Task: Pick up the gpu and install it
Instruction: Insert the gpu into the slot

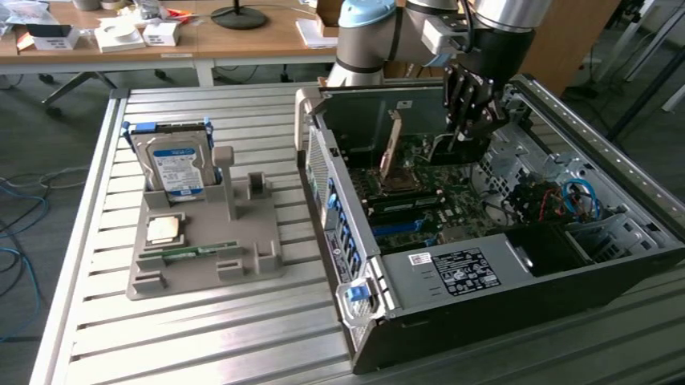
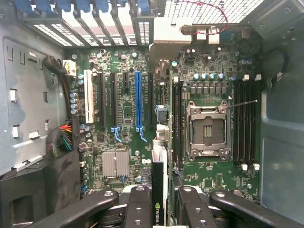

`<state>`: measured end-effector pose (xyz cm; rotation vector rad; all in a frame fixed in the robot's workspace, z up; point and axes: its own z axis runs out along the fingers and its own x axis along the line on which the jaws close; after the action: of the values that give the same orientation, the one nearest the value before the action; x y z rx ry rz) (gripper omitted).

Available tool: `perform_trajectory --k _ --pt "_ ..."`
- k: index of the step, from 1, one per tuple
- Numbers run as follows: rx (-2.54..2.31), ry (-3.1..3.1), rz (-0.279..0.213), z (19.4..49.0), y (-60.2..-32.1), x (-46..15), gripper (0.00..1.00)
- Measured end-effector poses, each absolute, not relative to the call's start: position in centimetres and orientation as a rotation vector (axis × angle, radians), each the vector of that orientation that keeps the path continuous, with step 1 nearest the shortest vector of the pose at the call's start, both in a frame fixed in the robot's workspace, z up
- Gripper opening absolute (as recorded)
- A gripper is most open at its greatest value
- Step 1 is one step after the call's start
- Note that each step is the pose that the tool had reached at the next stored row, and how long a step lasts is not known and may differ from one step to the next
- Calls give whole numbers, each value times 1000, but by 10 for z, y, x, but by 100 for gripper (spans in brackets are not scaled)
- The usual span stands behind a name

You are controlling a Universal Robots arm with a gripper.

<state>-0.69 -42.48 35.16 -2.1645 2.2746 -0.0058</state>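
The open computer case (image 1: 428,277) lies on its side on the slatted metal table (image 1: 214,337), with the motherboard (image 2: 123,85) facing up. My gripper (image 1: 471,120) hangs inside the case, above the board. In the wrist view the gripper (image 2: 159,202) is shut on the gpu (image 2: 160,178), a thin dark card seen edge-on between the black fingers (image 2: 137,204). The card reaches out over the board between the blue expansion slot (image 2: 138,102) and the empty CPU socket (image 2: 206,130). The card's lower edge is hidden, so I cannot tell whether it touches a slot.
A grey holder (image 1: 204,273) stands at the exterior view's left with a blue-labelled hard drive (image 1: 176,168), a CPU chip (image 1: 164,230) and a green RAM stick (image 1: 198,251). Cables (image 1: 573,200) and case walls hem in the gripper. A wooden desk (image 1: 246,36) stands behind.
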Motion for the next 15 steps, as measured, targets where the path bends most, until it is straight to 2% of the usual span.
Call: perform_trajectory --k 15 --pt "-2164 2274 -7 345 -425 -9 26"
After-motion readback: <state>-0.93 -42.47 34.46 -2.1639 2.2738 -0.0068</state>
